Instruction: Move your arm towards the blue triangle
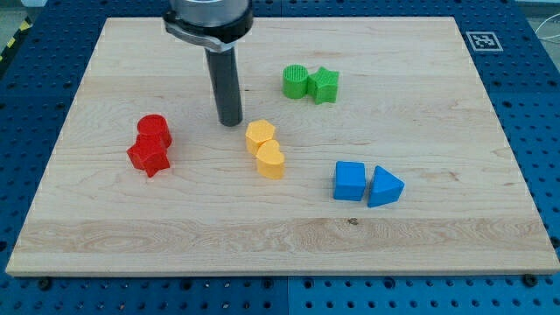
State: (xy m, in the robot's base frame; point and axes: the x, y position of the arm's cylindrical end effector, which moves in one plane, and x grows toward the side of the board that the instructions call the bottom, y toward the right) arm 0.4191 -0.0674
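The blue triangle (385, 186) lies at the view's lower right on the wooden board (437, 245), touching a blue cube (349, 181) on its left. My tip (230, 122) stands near the board's middle, up and to the left of the blue triangle, well apart from it. The tip is just left of and above a yellow block (260, 136), with a small gap between them.
A yellow heart (271, 160) sits below the yellow block. A red cylinder (154, 129) and a red star (149, 157) are at the left. A green cylinder (296, 81) and a green star (324, 85) are at the top.
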